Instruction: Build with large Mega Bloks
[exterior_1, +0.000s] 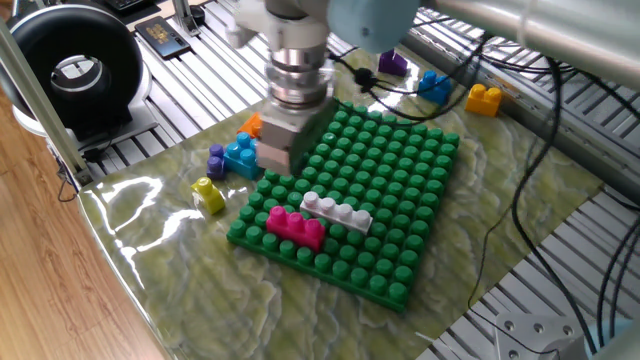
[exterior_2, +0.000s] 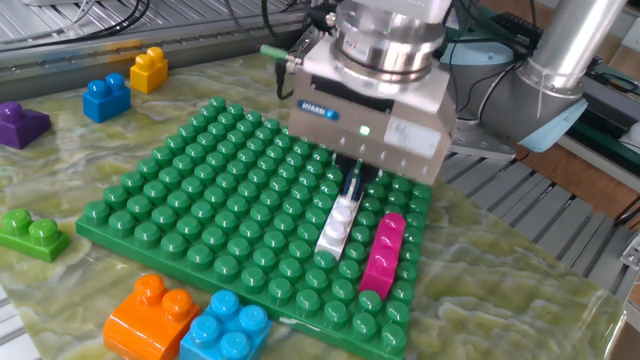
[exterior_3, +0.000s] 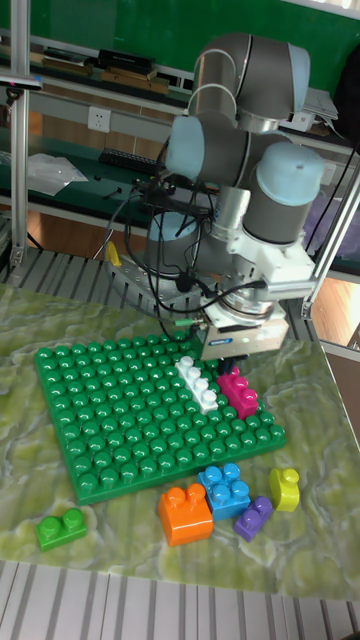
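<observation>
Marbled green plastic sheeting covers the surface; the white-grey studded plastic brick (exterior_2: 339, 226) sits on the square green studded baseplate (exterior_2: 190, 215), a row of studs away from a glossy magenta brick (exterior_2: 383, 253). Pincer (exterior_2: 357, 184) hangs above, pointing down, fingers slightly apart, holding nothing.

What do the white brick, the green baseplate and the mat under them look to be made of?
White brick: likely moulded plastic, smooth, slightly glossy. Green baseplate: the same kind of plastic, with shiny highlights on its studs. Mat: seems a glossy printed sheet, perhaps vinyl, judging by glare and ripples.
</observation>
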